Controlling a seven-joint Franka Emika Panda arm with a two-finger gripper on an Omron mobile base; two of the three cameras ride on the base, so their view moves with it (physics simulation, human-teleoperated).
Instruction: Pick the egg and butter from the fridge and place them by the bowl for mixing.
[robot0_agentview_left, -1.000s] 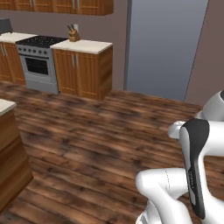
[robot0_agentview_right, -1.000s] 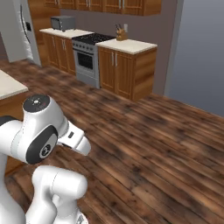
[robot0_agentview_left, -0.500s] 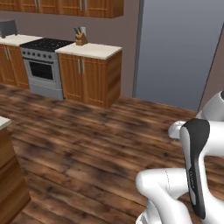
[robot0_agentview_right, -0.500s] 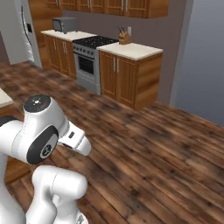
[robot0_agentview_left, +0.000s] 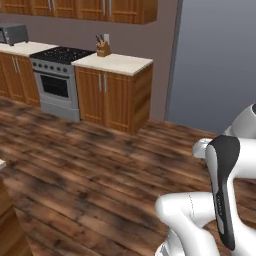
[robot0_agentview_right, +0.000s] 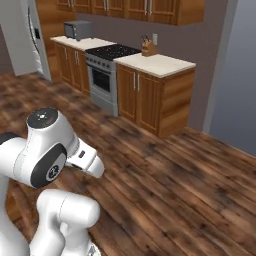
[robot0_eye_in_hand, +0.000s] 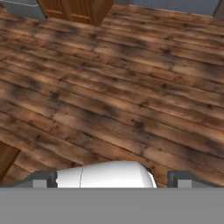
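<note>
My gripper is open, its two dark fingertips set far apart with nothing between them; it hangs over bare wooden floor. The fridge, grey with a long dark curved handle, stands at the far left of the right base view, door shut. The egg, the butter and the bowl are out of view. My white arm is folded low in front of both base cameras.
A stove sits between wooden cabinets; the right-hand cabinet's counter carries a knife block. A microwave stands further left. A tall grey panel rises on the right. A wooden island corner is near left.
The base has driven, so both base views have shifted: stove and cabinets now look larger and nearer. The arm keeps its folded pose and the gripper stays open.
</note>
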